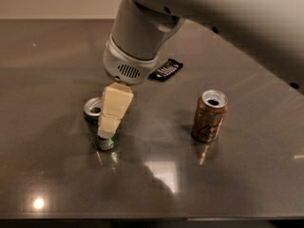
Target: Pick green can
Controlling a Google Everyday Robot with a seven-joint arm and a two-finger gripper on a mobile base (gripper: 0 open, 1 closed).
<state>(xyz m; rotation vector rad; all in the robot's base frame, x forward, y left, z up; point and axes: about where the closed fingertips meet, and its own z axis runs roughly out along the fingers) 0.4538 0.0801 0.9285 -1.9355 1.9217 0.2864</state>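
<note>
Centring should be confirmed before closure: gripper point(108, 127) is overlapped on the green can point(92, 107), at 9 o'clock of the brown can point(209, 118); gripper opening cannot be told.

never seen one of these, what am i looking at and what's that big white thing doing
This is a single camera's view, looking down on a grey table. The big white shape is a robot's arm. The cream piece at its end is its gripper, the part that grabs things. It sits right at the green can and partly hides it, so it is unclear whether anything is held yet. A brown-gold can stands apart to the right, and a small black object lies farther back.
</note>
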